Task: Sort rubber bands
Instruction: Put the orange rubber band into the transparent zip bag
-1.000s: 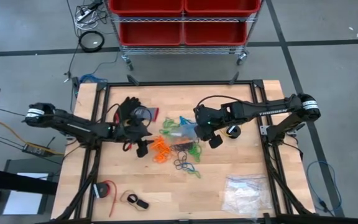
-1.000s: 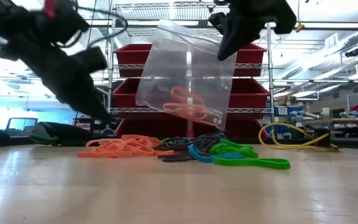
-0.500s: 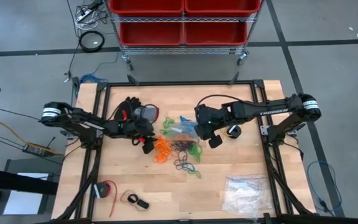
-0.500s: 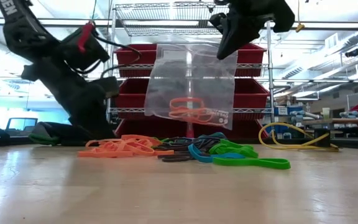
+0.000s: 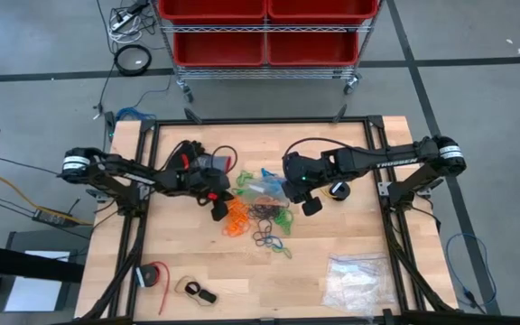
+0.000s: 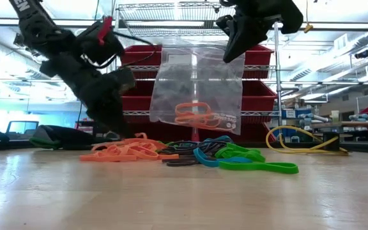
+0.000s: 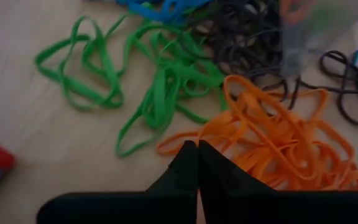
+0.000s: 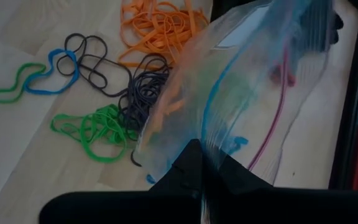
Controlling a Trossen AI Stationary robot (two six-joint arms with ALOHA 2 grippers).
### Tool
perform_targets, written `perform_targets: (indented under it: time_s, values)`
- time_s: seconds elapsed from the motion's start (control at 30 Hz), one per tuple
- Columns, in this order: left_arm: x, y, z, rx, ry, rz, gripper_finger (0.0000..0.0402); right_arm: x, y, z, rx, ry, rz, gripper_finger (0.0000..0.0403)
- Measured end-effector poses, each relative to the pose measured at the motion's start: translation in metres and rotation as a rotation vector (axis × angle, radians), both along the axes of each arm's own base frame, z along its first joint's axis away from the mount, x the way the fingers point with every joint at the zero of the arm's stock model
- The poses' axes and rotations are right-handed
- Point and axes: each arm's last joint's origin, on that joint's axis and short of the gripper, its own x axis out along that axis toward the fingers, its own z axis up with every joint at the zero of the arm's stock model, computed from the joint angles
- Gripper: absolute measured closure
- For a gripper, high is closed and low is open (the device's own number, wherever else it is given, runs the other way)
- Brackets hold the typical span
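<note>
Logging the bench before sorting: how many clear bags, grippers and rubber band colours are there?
Clear bags: 2, held bag, table bag
Grippers: 2, left gripper, right gripper
Band colours: 4, orange bands, green bands, blue bands, black bands
Total: 8

Two dark arms work at one wooden table (image 5: 188, 262). One heap of rubber bands (image 5: 258, 213) lies at frame centre in four colours: orange, green, blue and black; single bands are too tangled to count. Two clear bags: one held bag (image 6: 200, 86), one flat bag (image 5: 357, 280) at lower right. Four red bins (image 5: 265, 25) stand at the top.
</note>
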Motion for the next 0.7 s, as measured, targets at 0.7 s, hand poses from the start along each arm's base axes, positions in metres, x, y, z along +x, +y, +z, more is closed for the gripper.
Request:
perform_targets:
  time_s: [0.7]
  values:
    - [0.017,-0.017,0.163,0.368,-0.036,-0.091,0.04,0.001,0.0,-0.004,0.011,-0.007,-0.015,0.0403]
